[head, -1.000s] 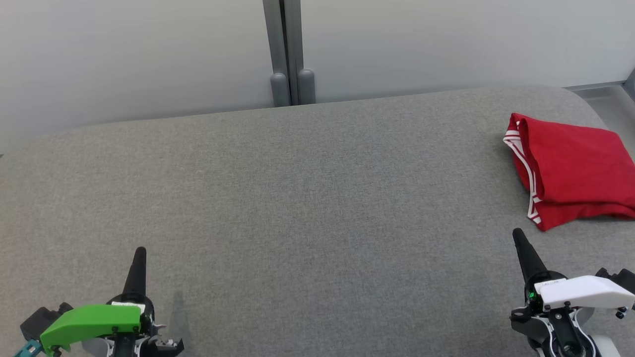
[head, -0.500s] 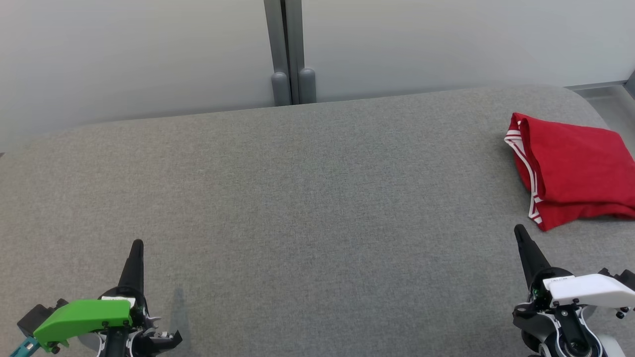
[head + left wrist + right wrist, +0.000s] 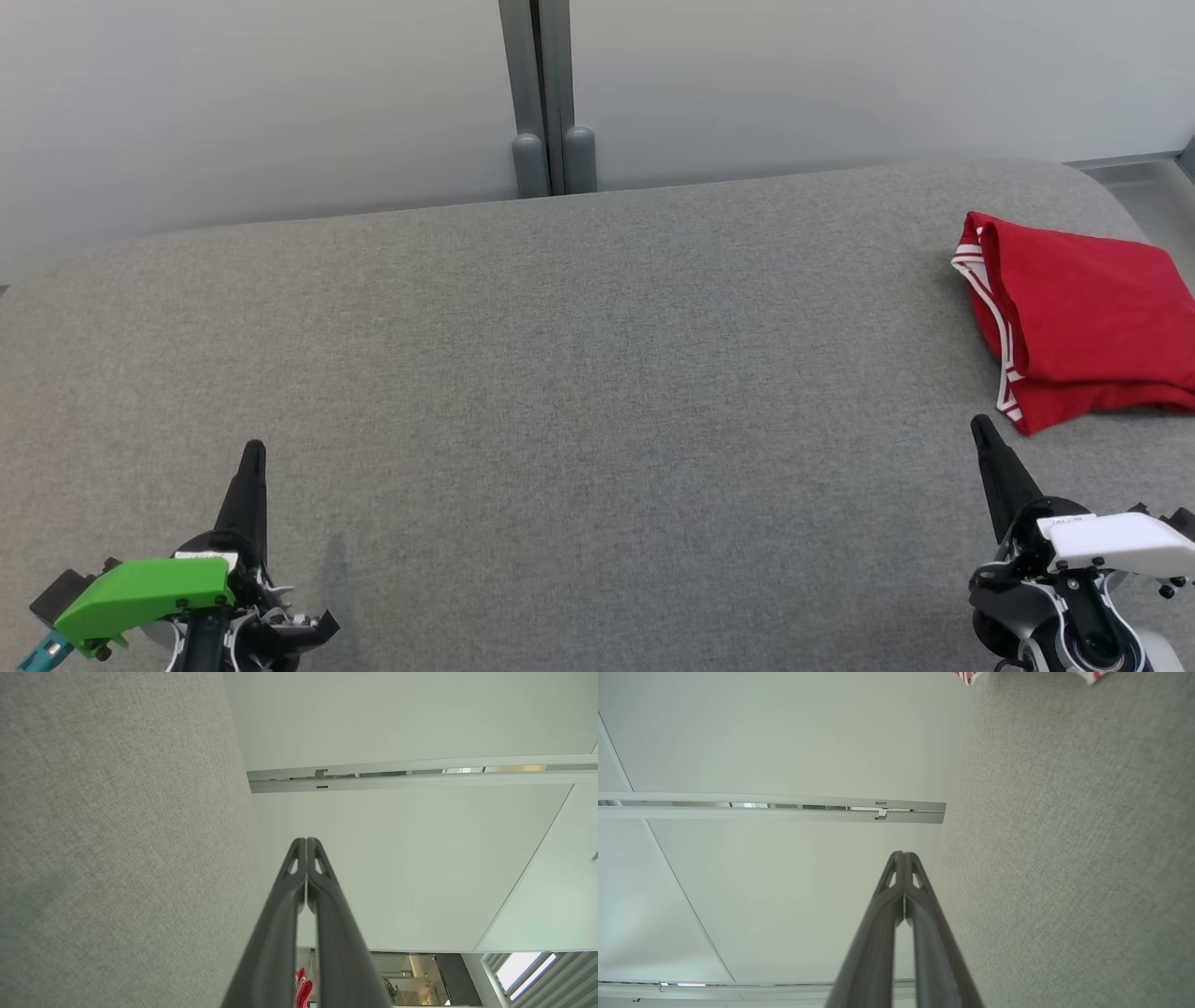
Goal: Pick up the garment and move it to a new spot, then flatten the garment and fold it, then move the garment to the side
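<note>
The folded red cloth garment with white-striped trim (image 3: 1083, 327) lies at the far right of the grey fabric surface (image 3: 579, 373), just ahead and right of the right pincer (image 3: 980, 431), whose fingers are pressed together, empty; the left pincer (image 3: 252, 455), likewise closed, sits well apart.

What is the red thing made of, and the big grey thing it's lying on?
The red garment looks like soft knit cloth, maybe cotton: matte, folded in limp layers, with white-striped trim. The grey surface looks like woven upholstery fabric, perhaps over padding: a fine speckled weave shows and its corners are rounded.
</note>
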Controlling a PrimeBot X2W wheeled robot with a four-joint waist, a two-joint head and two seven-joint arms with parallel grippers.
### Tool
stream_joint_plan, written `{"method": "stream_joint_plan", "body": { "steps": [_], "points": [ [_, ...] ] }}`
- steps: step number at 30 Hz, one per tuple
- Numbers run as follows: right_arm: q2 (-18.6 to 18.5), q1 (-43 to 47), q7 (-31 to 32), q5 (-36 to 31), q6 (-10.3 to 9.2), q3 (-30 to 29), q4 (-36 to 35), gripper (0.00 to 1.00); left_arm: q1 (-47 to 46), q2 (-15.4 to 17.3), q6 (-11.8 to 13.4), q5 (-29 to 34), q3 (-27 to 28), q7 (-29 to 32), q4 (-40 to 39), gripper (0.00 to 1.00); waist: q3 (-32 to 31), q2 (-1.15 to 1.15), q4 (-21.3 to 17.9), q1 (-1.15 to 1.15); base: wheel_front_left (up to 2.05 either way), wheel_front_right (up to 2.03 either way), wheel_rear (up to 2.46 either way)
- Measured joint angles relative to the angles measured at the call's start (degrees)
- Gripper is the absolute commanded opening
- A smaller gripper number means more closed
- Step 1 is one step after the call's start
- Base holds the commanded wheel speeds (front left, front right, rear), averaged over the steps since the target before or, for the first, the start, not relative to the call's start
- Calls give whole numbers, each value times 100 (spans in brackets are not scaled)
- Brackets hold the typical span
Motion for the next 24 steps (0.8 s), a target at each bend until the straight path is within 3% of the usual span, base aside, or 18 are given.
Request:
{"method": "stream_joint_plan", "body": {
  "steps": [24],
  "points": [
    [-2, -6, 55, 192, 0, -21, -19, 0, -52, 0, -1, -175, 33, 49, -12, 0, 4, 0, 5, 0, 0, 0, 0]
  ]
}}
